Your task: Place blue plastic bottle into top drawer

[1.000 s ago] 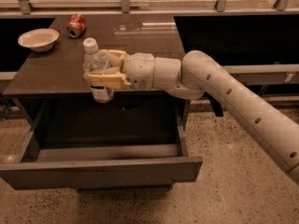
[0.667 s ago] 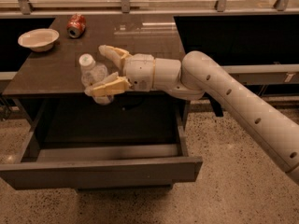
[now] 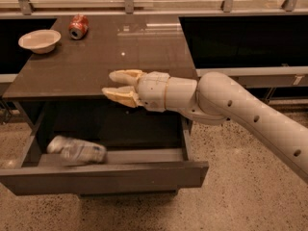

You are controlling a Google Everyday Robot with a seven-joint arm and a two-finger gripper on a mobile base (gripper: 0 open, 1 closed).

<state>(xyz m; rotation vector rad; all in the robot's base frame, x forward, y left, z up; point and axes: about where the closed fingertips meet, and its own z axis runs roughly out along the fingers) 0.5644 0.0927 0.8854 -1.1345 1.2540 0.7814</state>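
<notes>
The blue plastic bottle (image 3: 77, 150) lies on its side in the left part of the open top drawer (image 3: 103, 176), blurred. The drawer is pulled out below the dark brown table (image 3: 96, 57). My gripper (image 3: 109, 83) is open and empty, fingers pointing left, at the table's front edge above the drawer. It is up and to the right of the bottle, apart from it.
A crushed red soda can (image 3: 78, 26) and a white bowl (image 3: 39, 40) sit at the back left of the table. A glass railing runs along the back. Dark shelves flank the table. Speckled floor lies below.
The gripper opened and let go of the bottle. The bottle dropped from the gripper into the left of the drawer. The arm stayed above the drawer.
</notes>
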